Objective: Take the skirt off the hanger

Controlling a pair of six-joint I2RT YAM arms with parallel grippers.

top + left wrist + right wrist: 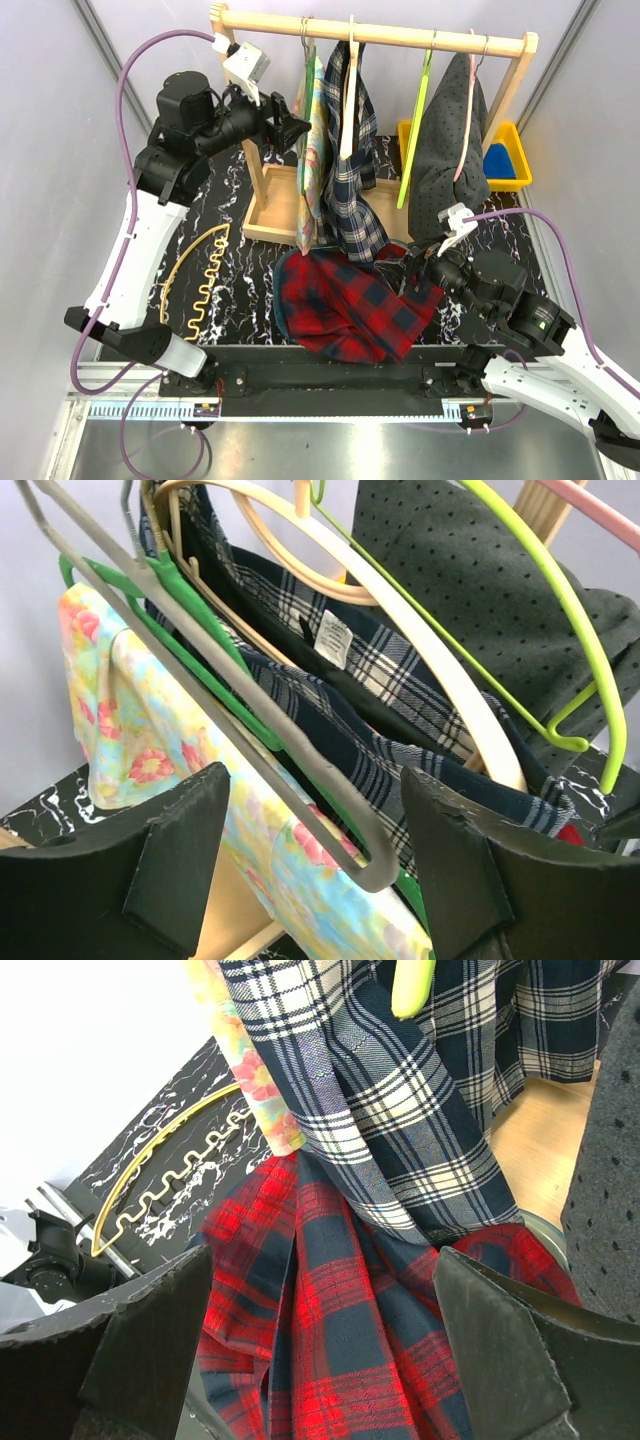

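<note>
— Lying heaped on the table [255,272], that red plaid skirt [345,305] looks soft?
— Limp, light; pinch a fold. Left gripper [312,792] gapes by floral cloth [130,730], right gripper [325,1260] gapes, seemingly over the skirt.

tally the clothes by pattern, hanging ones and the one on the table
floral garment: 1
navy plaid garment: 1
grey dotted garment: 1
red plaid garment: 1
total: 4
</note>
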